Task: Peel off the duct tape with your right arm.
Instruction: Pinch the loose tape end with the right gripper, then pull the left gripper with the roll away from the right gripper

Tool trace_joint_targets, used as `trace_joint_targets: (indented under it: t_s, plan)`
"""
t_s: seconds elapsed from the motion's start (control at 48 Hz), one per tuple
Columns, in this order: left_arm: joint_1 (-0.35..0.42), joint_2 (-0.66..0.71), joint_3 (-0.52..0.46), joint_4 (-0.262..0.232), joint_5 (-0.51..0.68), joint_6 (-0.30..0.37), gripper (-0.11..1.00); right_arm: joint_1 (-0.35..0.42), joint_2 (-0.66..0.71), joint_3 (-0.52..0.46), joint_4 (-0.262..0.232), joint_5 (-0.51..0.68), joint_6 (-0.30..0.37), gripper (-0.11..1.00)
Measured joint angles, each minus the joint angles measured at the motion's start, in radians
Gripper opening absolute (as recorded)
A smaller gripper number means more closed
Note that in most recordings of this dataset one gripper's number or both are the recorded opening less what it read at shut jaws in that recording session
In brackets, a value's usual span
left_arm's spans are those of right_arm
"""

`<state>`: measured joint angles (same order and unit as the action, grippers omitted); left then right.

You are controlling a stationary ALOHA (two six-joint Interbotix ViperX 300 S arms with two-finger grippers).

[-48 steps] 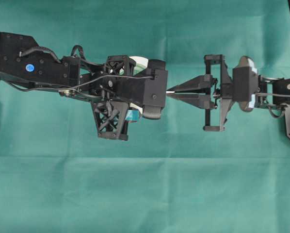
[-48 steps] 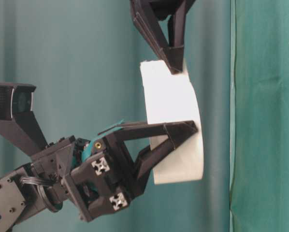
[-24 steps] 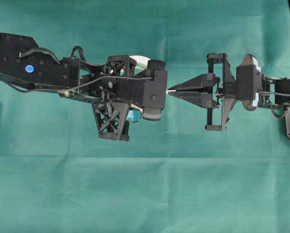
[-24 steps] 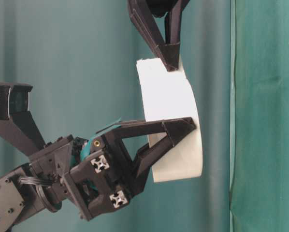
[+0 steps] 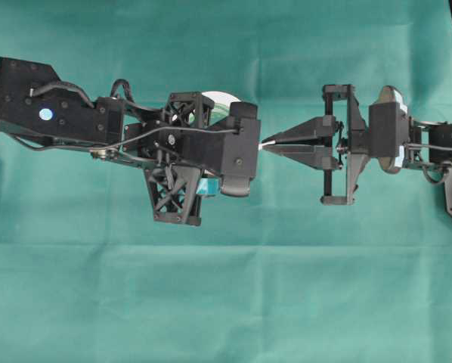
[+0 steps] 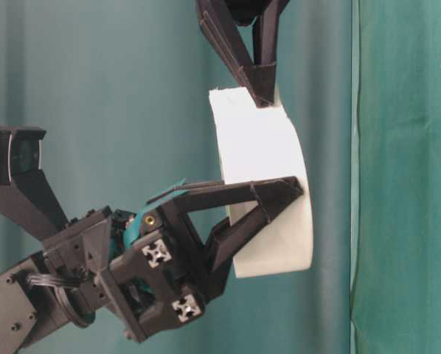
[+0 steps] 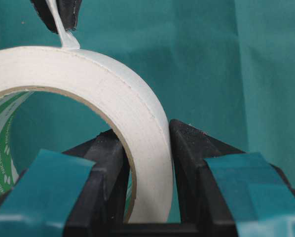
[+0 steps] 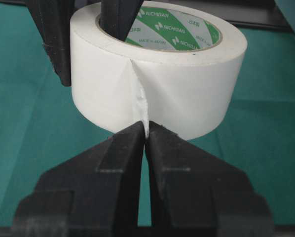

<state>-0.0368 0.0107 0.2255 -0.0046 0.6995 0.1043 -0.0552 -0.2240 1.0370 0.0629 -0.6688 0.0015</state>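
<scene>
Little has changed since the earlier frames: in the overhead view the left arm has been swung slightly, so that its wrist block sits a touch lower, while the right claw [image 5: 267,144] has been drawn a shade toward 3 o'clock with the tab end still pinched.

The duct tape [image 8: 157,74] is held off the green desk [image 5: 226,302], near the middle of the overhead view and mostly hidden under the left arm. Its wall is gripped by the left claw [image 7: 146,163], one teal-patched finger [image 7: 41,192] being set inside the green-and-white printed core and the other against the white outer face; the claw is closed only as far as the thickness of the tape wall allows.

The right claw is shut tight, its plain black fingers [image 8: 108,182] being pressed together on the short loose tab [image 8: 142,111] lifted from the roll's outer face. In the left wrist view the tab [image 7: 63,34] is seen rising from the roll toward 12 o'clock into those black tips. In the table-level view the roll [image 6: 261,169] is seen edge-on, with the right claw at 12 o'clock of it and the left claw at 7 o'clock.
</scene>
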Motion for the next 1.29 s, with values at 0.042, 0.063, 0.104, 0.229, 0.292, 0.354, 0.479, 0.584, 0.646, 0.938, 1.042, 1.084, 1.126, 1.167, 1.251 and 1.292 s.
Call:
trace_joint_targets:
  t_s: [0.042,0.063,0.104,0.229,0.292,0.354,0.479,0.584,0.646,0.938,1.042,1.084,1.126,1.167,1.251,1.292]
  plan:
    - [-0.002,0.000,0.003,0.000,0.000,0.000,0.22,0.000,0.000,0.000,0.000,0.000,-0.002,-0.09]
    - [-0.003,0.000,0.006,0.000,0.000,-0.002,0.22,0.000,0.000,0.000,0.000,0.000,0.000,-0.09]
    - [-0.005,0.000,0.009,0.000,-0.002,0.000,0.22,0.000,0.000,0.002,0.000,0.000,0.000,-0.09]
    - [-0.015,0.000,0.017,0.000,-0.005,0.000,0.22,-0.006,0.000,0.008,0.002,-0.002,0.000,-0.09]
    - [-0.020,0.002,0.020,0.000,-0.003,0.000,0.22,-0.009,0.000,0.009,0.000,-0.002,0.000,-0.09]
    - [-0.026,0.000,0.025,0.000,-0.003,0.000,0.22,-0.011,0.000,0.012,0.000,-0.002,0.000,-0.09]
    - [-0.044,0.000,0.028,0.000,-0.002,-0.002,0.22,-0.014,0.000,0.015,0.000,-0.002,0.000,-0.09]
    - [-0.052,0.000,0.029,0.000,-0.002,-0.002,0.22,-0.015,0.000,0.017,0.000,-0.002,0.000,-0.09]
    - [-0.055,0.000,0.029,0.000,-0.002,-0.002,0.22,-0.017,0.000,0.018,0.000,-0.002,0.000,-0.09]
    - [-0.095,0.000,0.031,0.000,0.000,-0.002,0.22,-0.026,0.000,0.025,0.000,-0.003,0.000,-0.09]
    - [-0.120,0.000,0.029,0.000,0.000,-0.002,0.22,-0.031,0.000,0.026,0.000,-0.003,0.000,-0.09]
    - [-0.130,0.000,0.028,0.000,-0.002,-0.002,0.22,-0.032,0.000,0.026,0.000,-0.003,0.000,-0.09]
    - [-0.138,0.000,0.028,0.000,-0.002,-0.002,0.22,-0.032,0.000,0.026,0.000,-0.003,0.000,-0.09]
    - [-0.146,0.002,0.025,0.000,0.000,-0.002,0.22,-0.034,0.000,0.026,0.000,-0.003,0.000,-0.09]
    - [-0.163,0.002,0.020,0.000,-0.006,-0.002,0.22,-0.034,0.000,0.026,0.000,-0.003,0.000,-0.09]
    - [-0.175,0.002,0.018,0.000,-0.014,-0.002,0.22,-0.035,0.000,0.026,0.002,-0.005,0.002,-0.09]
